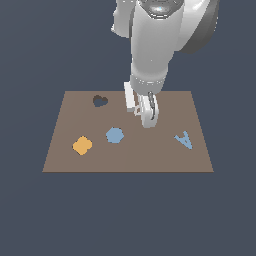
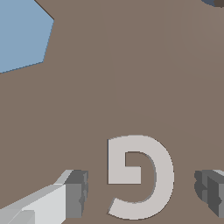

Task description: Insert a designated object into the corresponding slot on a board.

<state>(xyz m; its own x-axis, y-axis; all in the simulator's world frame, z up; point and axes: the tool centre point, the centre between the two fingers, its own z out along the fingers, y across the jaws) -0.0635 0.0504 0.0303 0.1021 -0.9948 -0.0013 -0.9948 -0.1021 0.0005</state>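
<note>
The white G block (image 2: 164, 175) lies flat on the brown board (image 2: 131, 78), looking level with its surface. No dark G-shaped slot shows apart from it. My gripper (image 2: 143, 192) is open, with one finger (image 2: 76, 194) on each side of the G and a gap to it on both sides. In the exterior view my gripper (image 1: 147, 114) hangs low over the board (image 1: 65, 160) near its middle back and hides the G.
A dark heart-shaped cut-out (image 1: 100, 101) is at the board's back on the exterior view's left. A blue hexagon (image 1: 114, 135) (image 2: 22, 35) and an orange piece (image 1: 82, 145) lie left of my gripper, a blue letter A (image 1: 184, 140) to its right.
</note>
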